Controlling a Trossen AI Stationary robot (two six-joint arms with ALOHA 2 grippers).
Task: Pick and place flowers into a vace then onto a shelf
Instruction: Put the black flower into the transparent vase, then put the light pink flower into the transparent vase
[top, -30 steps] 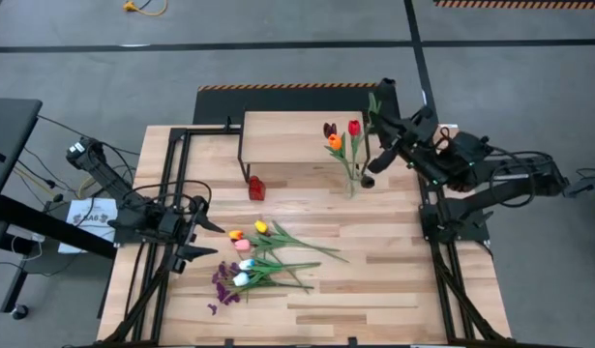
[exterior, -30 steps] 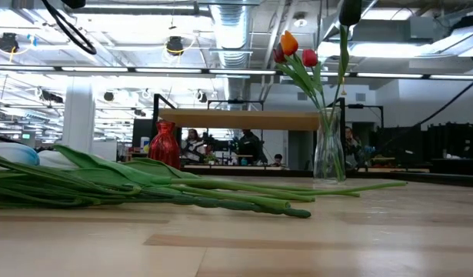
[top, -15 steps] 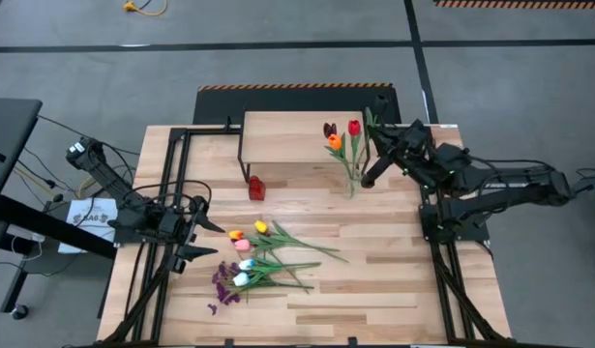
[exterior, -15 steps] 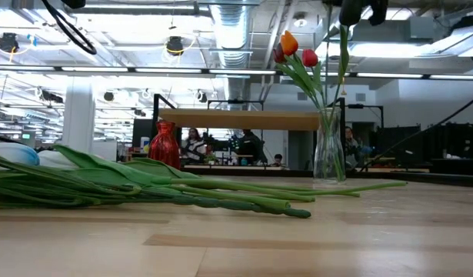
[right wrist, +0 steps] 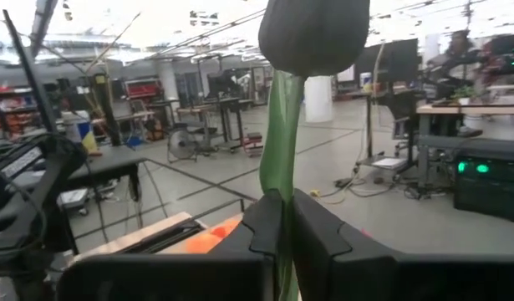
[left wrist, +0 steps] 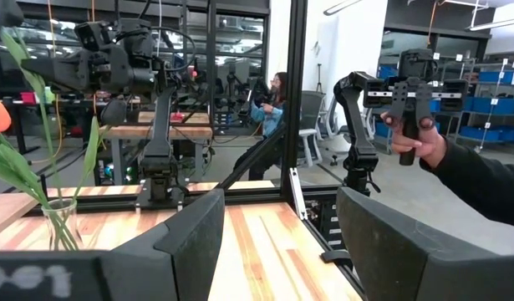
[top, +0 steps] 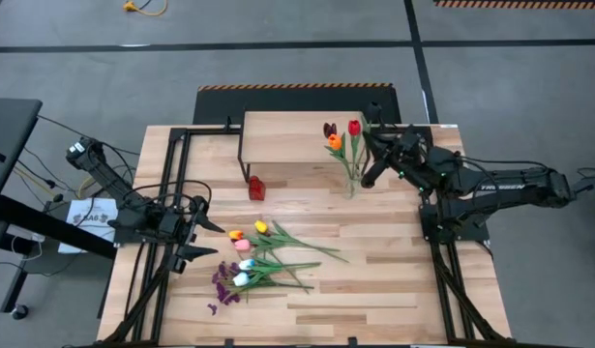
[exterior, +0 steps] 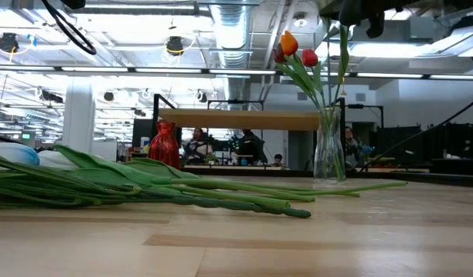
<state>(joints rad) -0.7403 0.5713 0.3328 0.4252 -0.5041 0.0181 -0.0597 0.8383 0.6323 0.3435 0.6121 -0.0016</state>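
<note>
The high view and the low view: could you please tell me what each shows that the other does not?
Only the high view shows the left gripper, waiting at the table's left edge, and the purple sprigs. Only the low view shows the room behind, with people beyond the shelf. Both show the clear vase of tulips, the red vase and the loose flowers lying on the table.

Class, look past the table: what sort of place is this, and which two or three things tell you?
Probably a robotics lab or workshop: exposed ceiling ducts, rows of workbenches on an open floor, and blue storage bins on racks.
</note>
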